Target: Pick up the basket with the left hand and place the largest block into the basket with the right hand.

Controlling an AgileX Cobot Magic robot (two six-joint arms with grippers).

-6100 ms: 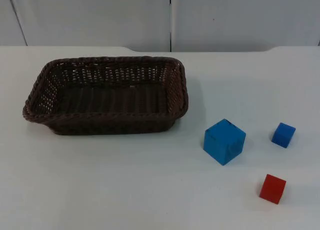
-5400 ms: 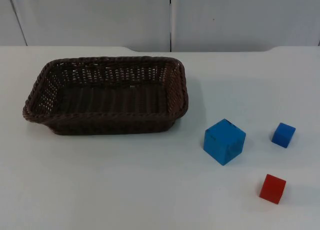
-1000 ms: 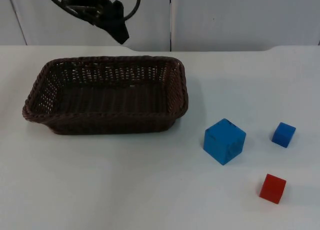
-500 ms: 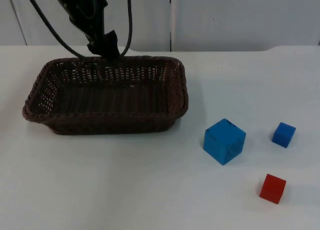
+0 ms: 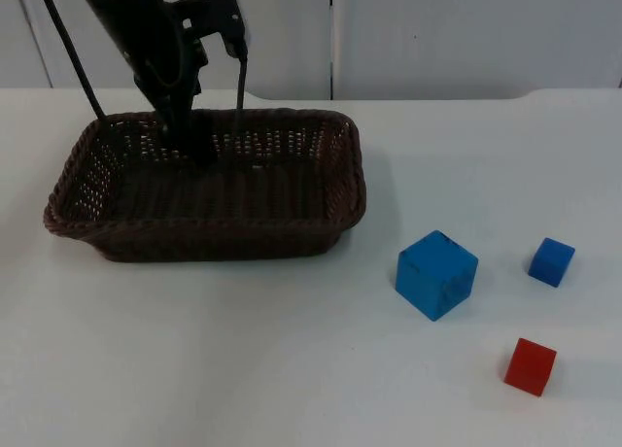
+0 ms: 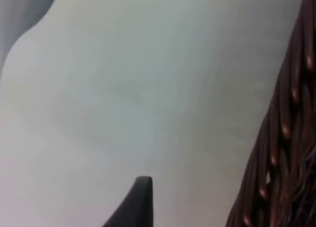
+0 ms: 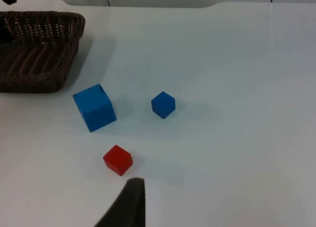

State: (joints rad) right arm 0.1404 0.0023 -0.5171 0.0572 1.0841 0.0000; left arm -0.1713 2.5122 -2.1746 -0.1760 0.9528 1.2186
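Reaching down at the basket (image 5: 209, 185)'s far rim, the left gripper (image 5: 199, 148) is lining up to grasp it – finger state unclear – while the right gripper (image 7: 129, 200) is waiting above the table, the large blue block (image 5: 436, 274) sitting right of the basket

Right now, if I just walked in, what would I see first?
Probably the left gripper, a black claw reaching down at the far rim of the brown woven basket. Next, the big blue block sits on the white table to the basket's right, near a small blue block and a small red block.
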